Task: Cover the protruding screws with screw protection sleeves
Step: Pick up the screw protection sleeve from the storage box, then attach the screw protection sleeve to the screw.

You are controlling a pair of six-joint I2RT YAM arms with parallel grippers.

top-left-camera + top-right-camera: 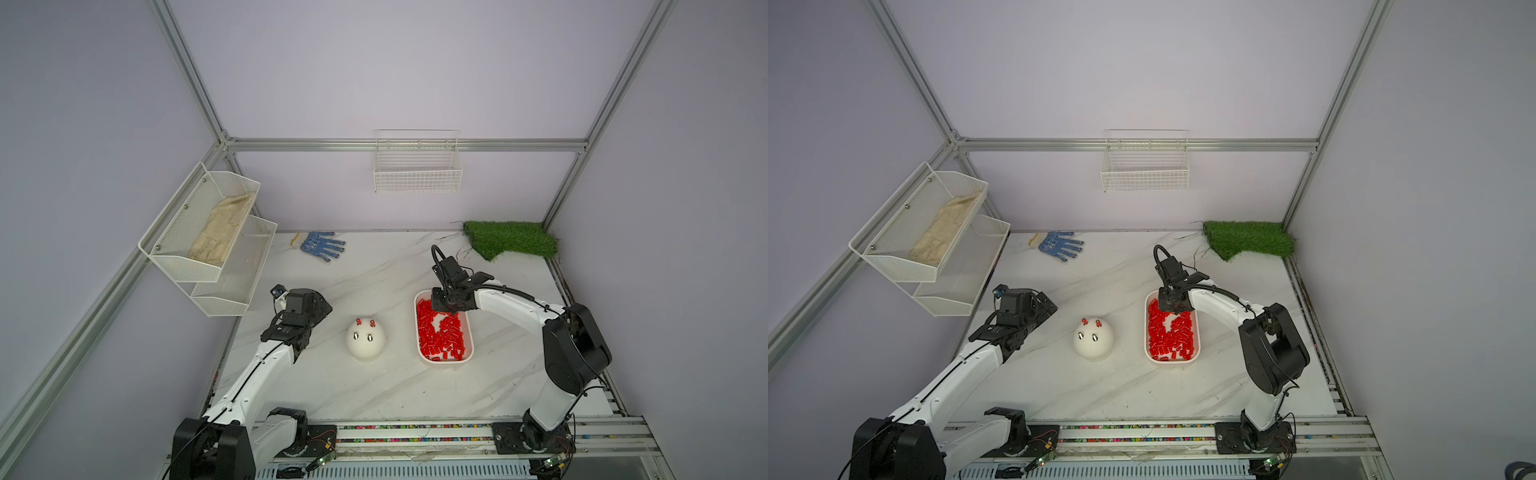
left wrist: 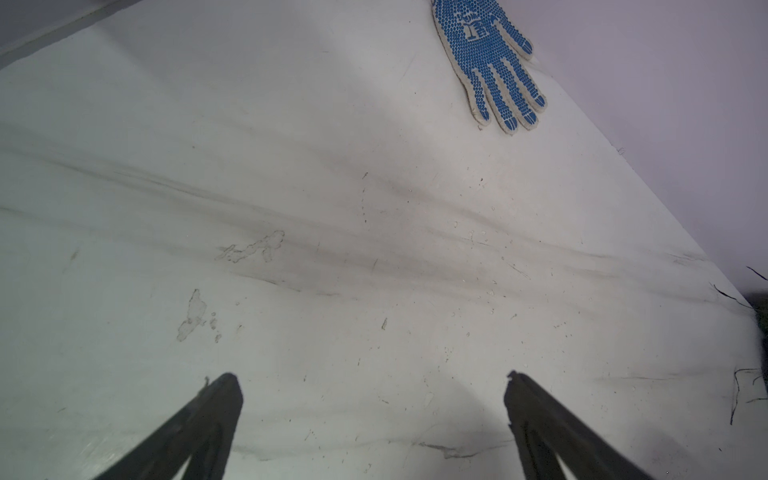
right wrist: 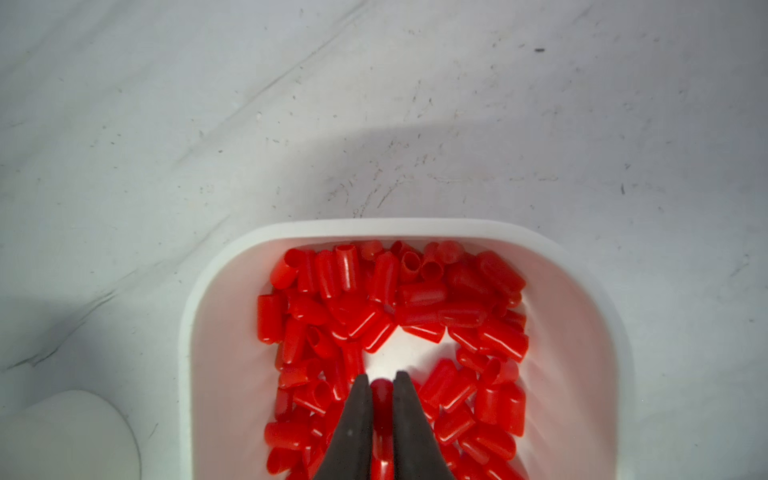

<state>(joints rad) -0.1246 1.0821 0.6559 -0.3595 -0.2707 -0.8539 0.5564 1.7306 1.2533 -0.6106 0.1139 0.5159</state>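
A white dome point(image 1: 365, 347) stands at mid-table. Two bare silver protruding screws point(image 1: 356, 336) point(image 1: 369, 338) stick up from its near side. Behind them, two studs wear red caps point(image 1: 358, 322) point(image 1: 372, 323). To the dome's right, a white tray point(image 1: 417, 332) holds many loose red screw protection sleeves point(image 3: 419, 299). My right gripper point(image 3: 381, 376) reaches down into the tray, shut on one red sleeve point(image 3: 381, 395) that lies lengthwise between the fingers. My left gripper point(image 2: 372, 378) hovers open and empty over bare table, to the left of the dome.
A blue dotted glove point(image 1: 322, 245) lies at the back of the table. Green turf point(image 1: 509, 239) fills the back right corner. White mesh shelves point(image 1: 208, 241) jut from the left wall, and a wire basket point(image 1: 417, 166) hangs on the back wall.
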